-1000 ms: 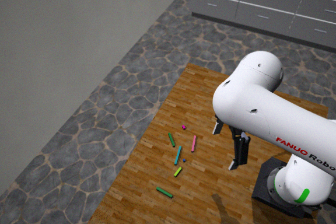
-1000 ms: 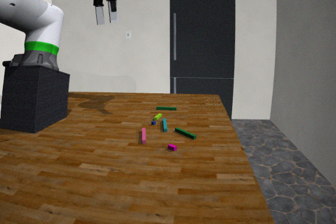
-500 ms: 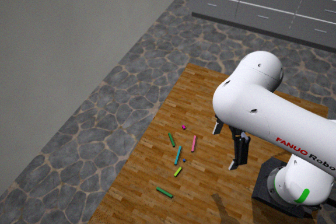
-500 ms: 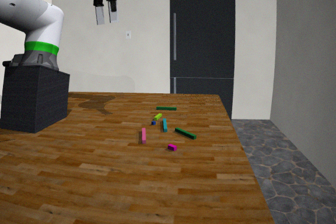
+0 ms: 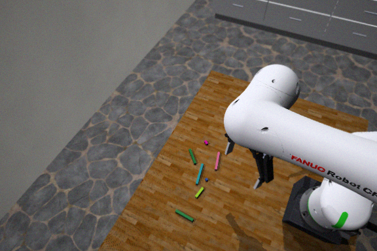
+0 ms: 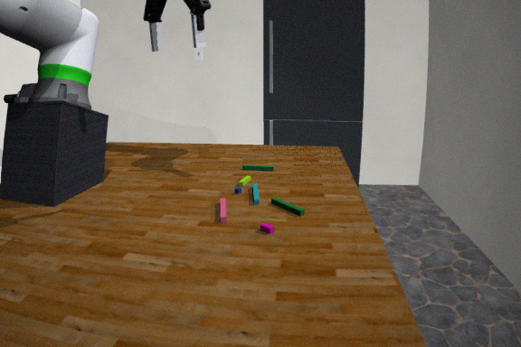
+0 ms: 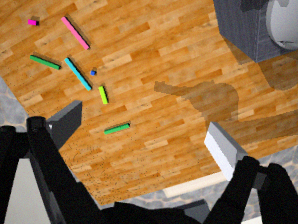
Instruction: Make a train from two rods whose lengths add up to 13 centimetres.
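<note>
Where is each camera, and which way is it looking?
Top: high above, looking down at the wooden table and the stone floor; the white arm and the open, empty pincer show.
Exterior: low by the table's edge, facing across it toward the fridge; the arm's base and the pincer show, hanging high.
Wrist: on the arm's end, looking down between the two fingertips.
All three share the rods, such as the lime rod and the pink rod.

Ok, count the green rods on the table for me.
2. One green rod lies alone beyond the lime rod; the other green rod lies beside the turquoise rod, near the magenta rod. None seems hidden.
</note>
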`<state>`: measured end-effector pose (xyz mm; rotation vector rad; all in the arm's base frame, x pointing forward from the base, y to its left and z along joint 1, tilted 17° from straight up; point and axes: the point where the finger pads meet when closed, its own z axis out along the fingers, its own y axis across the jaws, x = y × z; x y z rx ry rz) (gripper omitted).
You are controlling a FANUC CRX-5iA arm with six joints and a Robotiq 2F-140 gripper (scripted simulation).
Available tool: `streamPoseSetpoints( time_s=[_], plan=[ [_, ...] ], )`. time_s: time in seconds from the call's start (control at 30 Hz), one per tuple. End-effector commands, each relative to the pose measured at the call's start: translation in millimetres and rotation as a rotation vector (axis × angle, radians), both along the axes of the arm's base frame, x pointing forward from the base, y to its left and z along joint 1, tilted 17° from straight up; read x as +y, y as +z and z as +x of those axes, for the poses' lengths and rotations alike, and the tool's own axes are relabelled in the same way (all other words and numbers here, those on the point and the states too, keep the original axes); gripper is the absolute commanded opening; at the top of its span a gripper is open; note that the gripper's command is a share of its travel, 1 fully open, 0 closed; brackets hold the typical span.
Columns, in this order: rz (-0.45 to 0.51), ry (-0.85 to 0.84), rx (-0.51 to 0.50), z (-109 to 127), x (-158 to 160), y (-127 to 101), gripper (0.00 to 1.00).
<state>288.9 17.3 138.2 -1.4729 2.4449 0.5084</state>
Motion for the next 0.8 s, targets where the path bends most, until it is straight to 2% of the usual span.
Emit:
streamPoseSetpoints(
  time_s=[0.0, 0.07, 0.17, 0.2, 0.27, 0.3, 0.37, 0.4, 0.47, 0.5, 0.57, 0.6, 0.7, 0.73, 0.77],
  plan=[
    [0.004, 0.087, -0.037, 7.9, 2.7, -8.4, 1.00],
    [-0.003, 0.208, -0.089, 17.4, 7.2, -20.6, 1.00],
    [-0.006, 0.251, -0.107, 20.6, 8.8, -24.9, 1.00],
    [-0.011, 0.331, -0.140, 26.5, 11.9, -33.2, 1.00],
    [-0.012, 0.336, -0.143, 26.9, 12.1, -33.8, 1.00],
    [-0.017, 0.420, -0.177, 32.6, 15.4, -42.6, 1.00],
    [-0.018, 0.427, -0.180, 33.1, 15.6, -43.3, 1.00],
    [-0.023, 0.508, -0.213, 38.5, 18.9, -52.0, 1.00],
    [-0.024, 0.521, -0.219, 39.2, 19.4, -53.3, 1.00],
    [-0.029, 0.599, -0.250, 44.0, 22.5, -61.7, 1.00],
    [-0.029, 0.599, -0.250, 44.0, 22.5, -61.7, 1.00],
    [-0.035, 0.689, -0.286, 49.3, 26.2, -71.5, 1.00],
    [-0.037, 0.718, -0.297, 50.9, 27.4, -74.6, 1.00],
    [-0.042, 0.809, -0.333, 55.7, 31.1, -84.6, 1.00],
    [-0.043, 0.819, -0.337, 56.2, 31.5, -85.7, 1.00]
  ],
)
